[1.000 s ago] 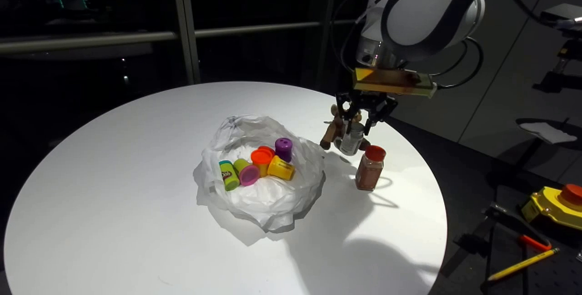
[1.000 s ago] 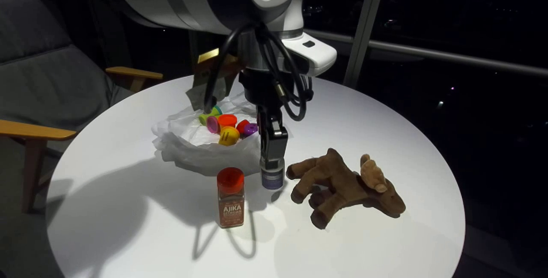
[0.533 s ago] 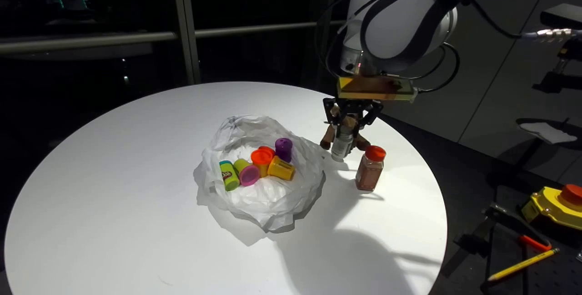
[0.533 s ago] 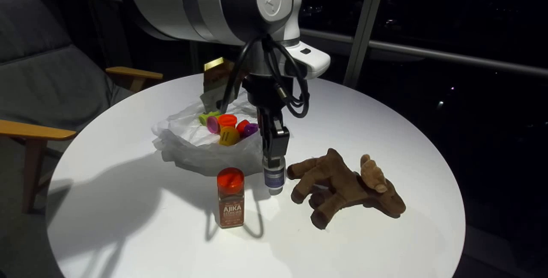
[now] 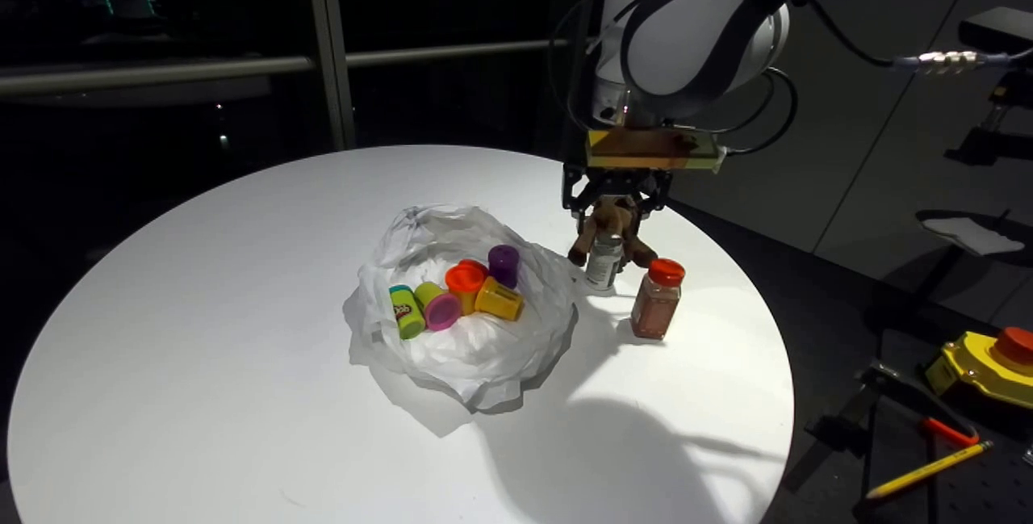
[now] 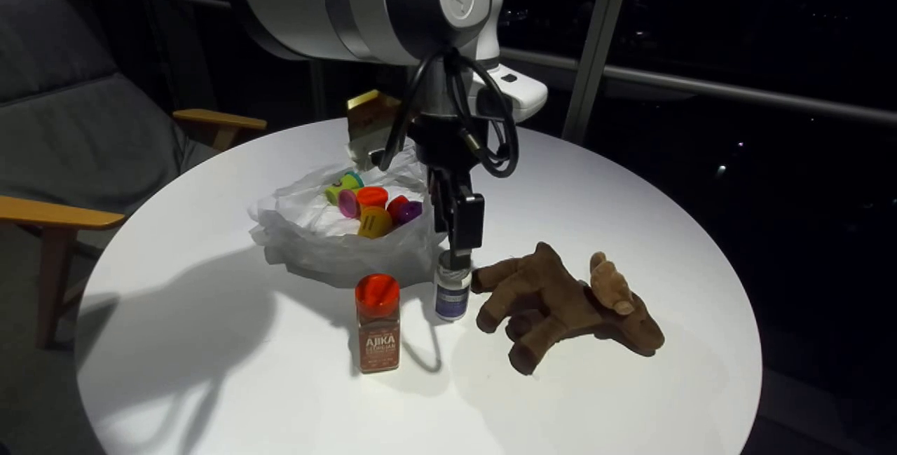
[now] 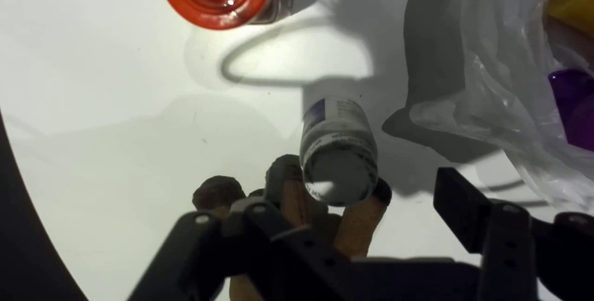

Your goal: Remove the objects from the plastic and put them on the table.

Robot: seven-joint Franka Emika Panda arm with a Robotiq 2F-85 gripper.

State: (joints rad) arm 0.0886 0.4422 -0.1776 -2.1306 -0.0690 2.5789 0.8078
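Note:
A small white bottle with a blue label (image 6: 452, 297) stands upright on the white table (image 5: 242, 395). My gripper (image 7: 366, 194) is open just above it, fingers spread to either side of its top; whether the left finger touches it I cannot tell. Behind it lies the brown plush animal (image 6: 553, 294), partly covered by the gripper in the wrist view. A red-capped brown jar (image 5: 657, 302) stands upright nearby. Inside the wrinkled plastic bag (image 5: 484, 362) are several tubs, among them a purple one (image 5: 503, 266), a yellow one (image 5: 500, 299) and a green one (image 5: 407, 312).
The bag's edge (image 7: 506, 106) lies close beside the white bottle in the wrist view. A grey armchair (image 6: 77, 111) stands beyond the table in an exterior view. A yellow box with a red button (image 5: 984, 366) and a pencil (image 5: 928, 469) lie off the table.
My gripper carried the white bottle towards the bag and down to the table, then opened and rose slightly. The bottle, tilted and held before, now stands upright. The tubs stay put.

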